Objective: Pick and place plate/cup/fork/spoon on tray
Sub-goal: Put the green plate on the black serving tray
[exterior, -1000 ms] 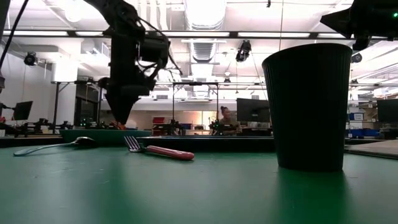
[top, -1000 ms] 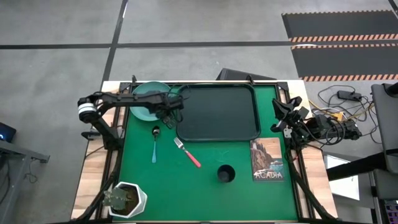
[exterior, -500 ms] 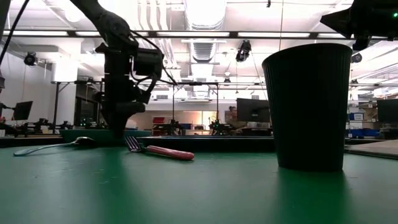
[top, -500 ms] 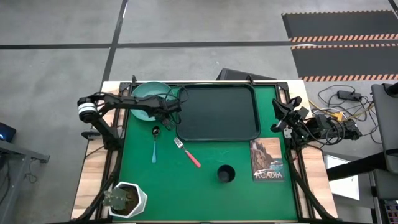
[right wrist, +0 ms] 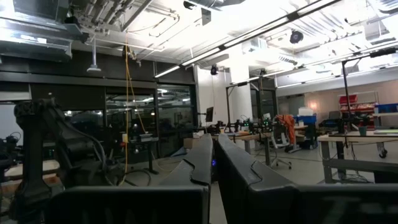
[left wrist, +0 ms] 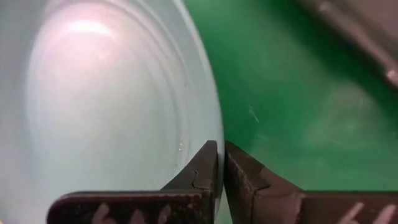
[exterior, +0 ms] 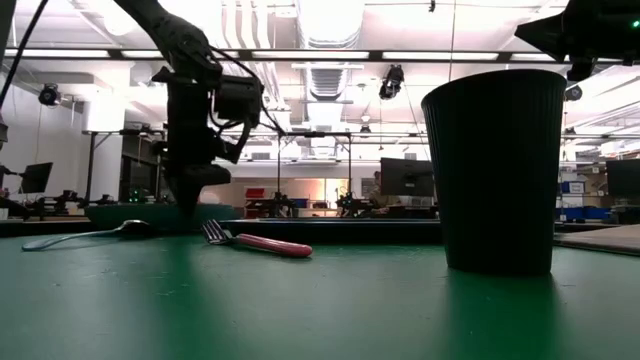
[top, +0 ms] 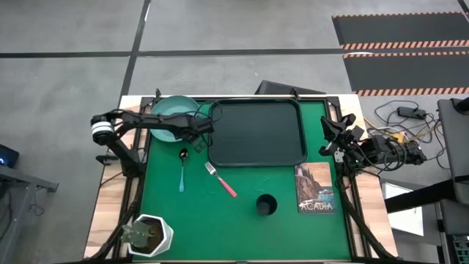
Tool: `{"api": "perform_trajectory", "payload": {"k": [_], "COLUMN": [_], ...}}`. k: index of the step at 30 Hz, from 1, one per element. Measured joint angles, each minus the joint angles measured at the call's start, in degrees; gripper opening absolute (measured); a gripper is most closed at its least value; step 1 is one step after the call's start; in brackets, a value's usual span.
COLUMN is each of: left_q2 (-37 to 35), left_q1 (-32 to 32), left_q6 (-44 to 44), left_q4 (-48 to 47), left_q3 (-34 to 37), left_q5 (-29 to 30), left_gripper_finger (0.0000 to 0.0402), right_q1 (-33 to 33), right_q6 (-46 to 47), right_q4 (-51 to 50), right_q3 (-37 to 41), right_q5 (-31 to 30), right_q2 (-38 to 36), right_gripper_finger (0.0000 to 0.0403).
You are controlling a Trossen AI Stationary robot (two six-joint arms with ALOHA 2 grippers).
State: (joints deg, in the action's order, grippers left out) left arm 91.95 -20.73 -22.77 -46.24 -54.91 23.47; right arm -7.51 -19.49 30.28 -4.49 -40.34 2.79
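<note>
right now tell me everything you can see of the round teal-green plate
The round teal-green plate is shallow, smooth and slightly glossy, with a raised rim and faint concentric rings inside. It holds nothing. It sits at the far left corner of the green table, just left of the large black rectangular tray, not on it. The left gripper is shut on its rim at the side nearest the tray, one finger inside the rim and one outside. In the low view the plate looks low and roughly level.
</note>
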Motion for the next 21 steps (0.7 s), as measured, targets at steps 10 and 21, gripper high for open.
{"api": "perform_trajectory", "payload": {"k": [10, 21], "left_q2": [-2.9, -3.0], "left_q1": [5.1, 12.0], "left_q6": [1.0, 7.1], "left_q4": [-4.6, 8.3], "left_q3": [-7.8, -14.8], "left_q5": [10.1, 5.3], "left_gripper_finger": [0.0001, 0.0000], "right_q1": [0.0, 0.0], "right_q6": [-0.2, -0.2], "right_q4": [0.0, 0.0], "right_q3": [0.0, 0.0], "right_q5": [-0.2, -0.2], "right_q2": [0.0, 0.0], "right_gripper_finger": [0.0009, 0.0009]}}
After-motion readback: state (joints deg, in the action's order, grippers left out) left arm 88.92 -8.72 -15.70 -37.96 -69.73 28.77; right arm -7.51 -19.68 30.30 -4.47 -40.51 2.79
